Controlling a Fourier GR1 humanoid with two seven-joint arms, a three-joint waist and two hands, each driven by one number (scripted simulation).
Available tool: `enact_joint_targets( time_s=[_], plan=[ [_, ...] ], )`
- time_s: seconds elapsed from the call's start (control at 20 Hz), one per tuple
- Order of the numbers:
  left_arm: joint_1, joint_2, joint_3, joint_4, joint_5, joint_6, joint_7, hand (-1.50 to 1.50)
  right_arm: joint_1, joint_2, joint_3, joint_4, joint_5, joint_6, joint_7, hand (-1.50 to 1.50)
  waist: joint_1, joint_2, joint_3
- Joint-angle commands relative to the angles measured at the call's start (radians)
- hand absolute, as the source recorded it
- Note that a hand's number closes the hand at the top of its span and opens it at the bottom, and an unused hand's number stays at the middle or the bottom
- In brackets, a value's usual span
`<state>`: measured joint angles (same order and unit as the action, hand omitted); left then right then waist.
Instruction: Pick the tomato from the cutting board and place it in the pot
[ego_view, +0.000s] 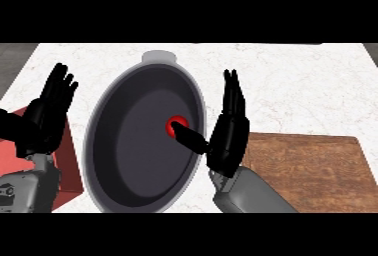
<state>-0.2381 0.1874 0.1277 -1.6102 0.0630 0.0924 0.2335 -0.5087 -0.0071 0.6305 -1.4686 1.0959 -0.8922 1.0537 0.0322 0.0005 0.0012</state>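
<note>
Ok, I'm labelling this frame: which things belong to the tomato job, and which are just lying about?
Job: tomato, lying in the pot; cutting board at right; right hand, thumb by the tomato.
Lying about: red object at left; left hand, resting open above it.

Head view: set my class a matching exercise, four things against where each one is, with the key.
Things:
1 tomato
2 cutting board
3 left hand
4 right hand

Places:
A at the view's left, fingers up
B by the right rim of the pot, thumb towards the tomato
C inside the pot
D at the view's lower right

Pairs: 1-C, 2-D, 3-A, 4-B
</note>
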Motion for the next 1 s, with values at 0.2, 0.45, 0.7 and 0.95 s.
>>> enact_joint_targets(
  time_s=[0.2, 0.45, 0.7, 0.95],
  plan=[
    [0.027, 0.008, 0.018, -0.066, -0.001, 0.024, 0.06, 0.0, 0.279, 0.007, 0.08, -0.251, 0.067, -0.134, 0.036, -1.5, -0.041, -0.006, -0.001],
    [0.045, 0.002, 0.027, -0.055, 0.001, 0.012, 0.0, 0.0, 0.471, -0.055, 0.15, -0.472, 0.091, -0.09, -0.005, -1.5, -0.041, -0.005, -0.001],
    [0.013, 0.009, 0.022, -0.054, -0.009, 0.014, 0.047, 0.0, 0.527, -0.143, 0.132, -0.579, 0.023, -0.004, -0.048, -1.5, -0.036, -0.002, -0.001],
    [0.053, 0.035, 0.069, -0.043, 0.03, -0.034, 0.005, 0.0, 0.633, -0.199, 0.145, -0.662, 0.0, -0.016, -0.09, -1.5, -0.036, -0.002, -0.001]
  ],
)
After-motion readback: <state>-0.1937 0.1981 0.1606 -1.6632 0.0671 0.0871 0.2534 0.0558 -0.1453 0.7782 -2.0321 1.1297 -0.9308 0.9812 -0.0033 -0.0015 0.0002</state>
